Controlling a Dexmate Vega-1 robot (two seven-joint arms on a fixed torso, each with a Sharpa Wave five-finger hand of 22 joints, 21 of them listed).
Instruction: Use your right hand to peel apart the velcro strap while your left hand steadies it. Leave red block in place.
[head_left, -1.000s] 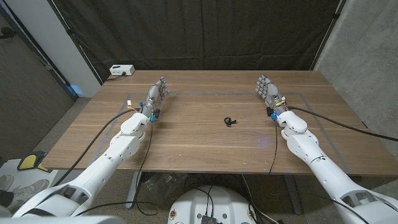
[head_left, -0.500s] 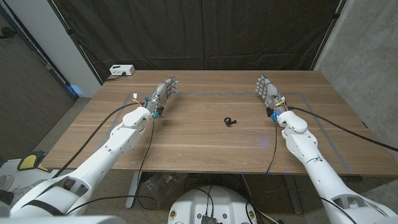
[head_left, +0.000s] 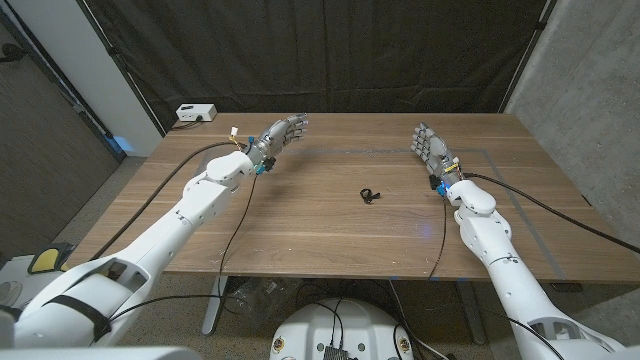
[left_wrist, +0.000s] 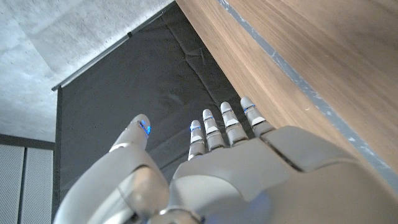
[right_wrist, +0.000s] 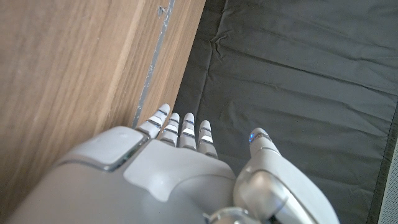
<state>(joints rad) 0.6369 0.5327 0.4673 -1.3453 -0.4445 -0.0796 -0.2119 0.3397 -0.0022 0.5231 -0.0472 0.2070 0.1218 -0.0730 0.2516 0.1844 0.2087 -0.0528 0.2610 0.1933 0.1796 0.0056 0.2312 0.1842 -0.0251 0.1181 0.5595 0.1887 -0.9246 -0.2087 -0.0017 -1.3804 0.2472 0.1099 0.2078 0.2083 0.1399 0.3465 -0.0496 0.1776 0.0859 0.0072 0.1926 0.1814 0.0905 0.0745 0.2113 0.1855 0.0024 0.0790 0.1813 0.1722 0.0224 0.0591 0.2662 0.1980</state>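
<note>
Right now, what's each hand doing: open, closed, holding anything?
Left hand: open, holding nothing, raised over the table's far left.
Right hand: open, holding nothing, apart from the velcro strap.

One wooden bench (head_left: 300, 230). One small black velcro strap (head_left: 369, 195) near its middle. Two robot hands: the left robot hand (head_left: 281, 133) at about ten o'clock, the right robot hand (head_left: 430, 146) at about two. One white box (head_left: 195, 113) on the bench's far-left corner.
</note>
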